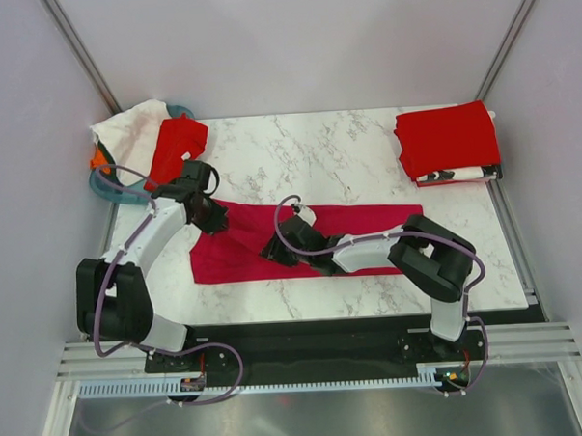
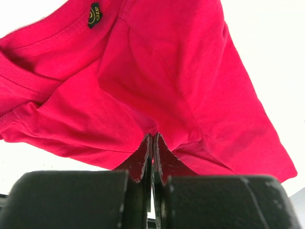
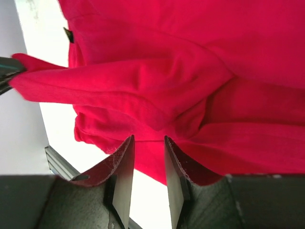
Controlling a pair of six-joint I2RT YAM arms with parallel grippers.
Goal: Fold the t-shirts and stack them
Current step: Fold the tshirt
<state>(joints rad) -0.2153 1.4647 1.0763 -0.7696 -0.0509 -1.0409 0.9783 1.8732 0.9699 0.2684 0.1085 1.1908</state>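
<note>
A crimson-magenta t-shirt (image 1: 359, 236) lies as a long strip across the middle of the table. My left gripper (image 1: 214, 221) is shut on the shirt's left end, with a fold of cloth (image 2: 157, 95) pinched at its fingertips (image 2: 155, 137) and raised a little. My right gripper (image 1: 279, 249) is low over the shirt's near edge, just right of the left one. Its jaws (image 3: 147, 139) stand apart with the cloth (image 3: 157, 90) just beyond the tips and nothing between them.
A folded stack sits at the back right, a bright red shirt (image 1: 447, 139) on top of a black-and-white one (image 1: 444, 176). At the back left a teal basket (image 1: 106, 190) holds white (image 1: 133, 128), red (image 1: 177, 146) and orange (image 1: 97, 159) shirts.
</note>
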